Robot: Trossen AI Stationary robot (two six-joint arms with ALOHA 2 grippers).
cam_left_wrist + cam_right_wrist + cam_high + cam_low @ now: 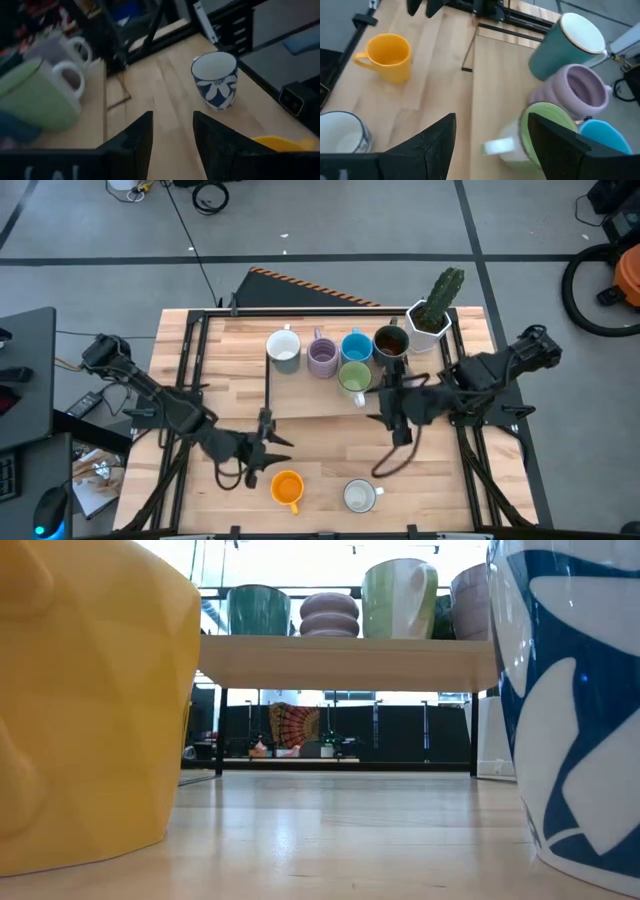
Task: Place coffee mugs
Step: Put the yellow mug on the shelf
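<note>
Left gripper [262, 463], lower centre, open, empty; orange mug [287, 488] beside it could be knocked over on approach.

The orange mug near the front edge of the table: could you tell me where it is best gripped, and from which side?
The orange mug stands upright, mouth up, its handle toward the table's front edge. I would probably take the rim from above, one finger inside and one outside, on the side away from the handle. The left tool, open, hovers just behind it and seems better placed than the right tool.
</note>
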